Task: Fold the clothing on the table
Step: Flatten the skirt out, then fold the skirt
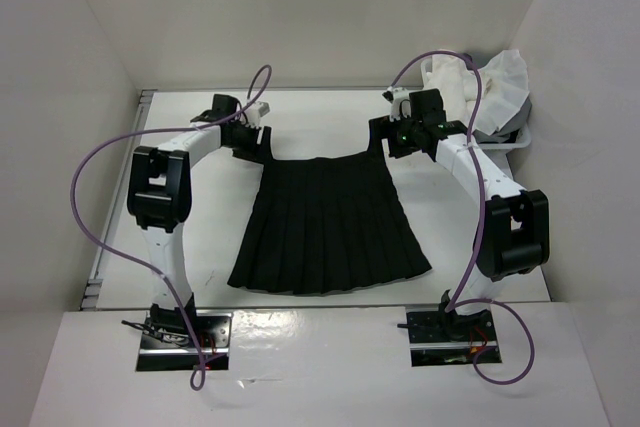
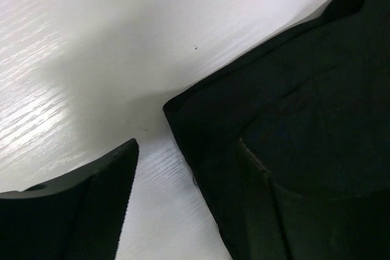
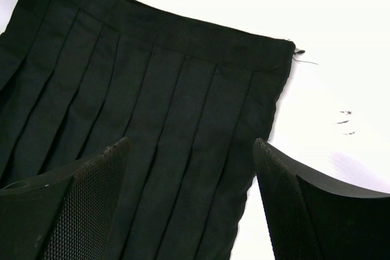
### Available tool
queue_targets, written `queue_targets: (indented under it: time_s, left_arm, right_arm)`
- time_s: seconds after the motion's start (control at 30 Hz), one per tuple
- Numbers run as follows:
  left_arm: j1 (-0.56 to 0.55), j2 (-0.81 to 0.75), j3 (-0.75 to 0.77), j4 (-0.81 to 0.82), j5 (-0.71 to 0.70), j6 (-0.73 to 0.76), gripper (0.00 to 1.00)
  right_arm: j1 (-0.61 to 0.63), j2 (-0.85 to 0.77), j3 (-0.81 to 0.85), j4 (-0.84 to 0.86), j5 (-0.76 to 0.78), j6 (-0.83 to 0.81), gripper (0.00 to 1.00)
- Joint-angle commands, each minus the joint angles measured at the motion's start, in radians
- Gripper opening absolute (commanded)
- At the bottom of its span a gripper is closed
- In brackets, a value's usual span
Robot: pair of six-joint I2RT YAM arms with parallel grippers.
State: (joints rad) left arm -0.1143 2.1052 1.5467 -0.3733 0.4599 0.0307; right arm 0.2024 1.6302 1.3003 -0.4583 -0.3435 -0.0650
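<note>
Skirt: the black pleated skirt (image 1: 325, 222) lies spread flat at the middle of the white counter (image 1: 215, 237), its narrow waistband toward 12 o'clock and its flared hem toward 6 o'clock.
Left end effector: the left end effector (image 1: 250, 137) is low over the waistband corner at 10 o'clock of the skirt. Its jaws are parted and hold nothing. In the wrist view one finger (image 2: 103, 199) is over bare counter and the other is over the black fabric, with the skirt's corner between them.
Right end effector: the right end effector (image 1: 395, 137) is at the waistband corner at 2 o'clock of the skirt, jaws wide apart and empty. One finger (image 3: 91, 199) is above the pleats and the other is above the counter, so they straddle the skirt's side edge.
Basket: a white basket (image 1: 505, 142) stands at the counter's 2 o'clock corner, with white and grey cloths (image 1: 490, 82) heaped in it.
</note>
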Motion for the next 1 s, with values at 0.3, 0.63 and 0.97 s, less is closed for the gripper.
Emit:
queue_targets:
  time_s: [0.3, 0.63, 0.97]
  left_arm:
    - [-0.001, 0.059, 0.056, 0.002, 0.12, 0.038, 0.61]
    - [-0.001, 0.09, 0.087, 0.002, 0.12, 0.038, 0.53]
    - [-0.001, 0.101, 0.098, 0.002, 0.138, 0.058, 0.27]
  right_arm:
    - [0.003, -0.026, -0.003, 0.003, -0.017, -0.021, 0.86]
    - [0.003, -0.026, -0.003, 0.003, -0.017, -0.021, 0.86]
    - [0.003, -0.026, -0.003, 0.003, -0.017, -0.021, 0.86]
